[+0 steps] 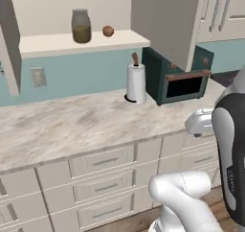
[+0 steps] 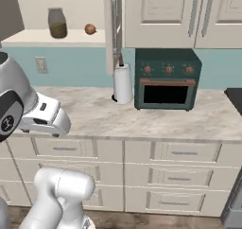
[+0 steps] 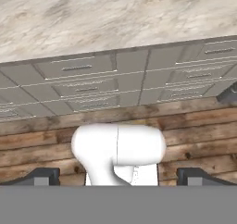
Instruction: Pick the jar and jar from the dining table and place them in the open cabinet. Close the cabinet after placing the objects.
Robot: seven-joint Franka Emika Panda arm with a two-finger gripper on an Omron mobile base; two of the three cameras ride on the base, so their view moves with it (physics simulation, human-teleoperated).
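Wide apart and empty, the pincer point(image 3: 118, 179) hangs over plank flooring point(image 3: 41, 144). Up on the cream cabinet point(image 1: 72, 41) shelf, a rounded glass jar point(image 1: 81, 26) of olive-green stuff stands near an orange-brown ball point(image 1: 108, 31), above the marbled counter point(image 1: 62, 121).

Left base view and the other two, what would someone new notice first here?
Probably the open cabinet up on the wall, with a glass jar of olive-green contents and a small orange-brown ball on its cream shelf. Below it, a dark green toaster oven stands on the marbled counter beside a white paper towel roll. In the hand view, the open end effector points down at the wooden floor before the drawers.
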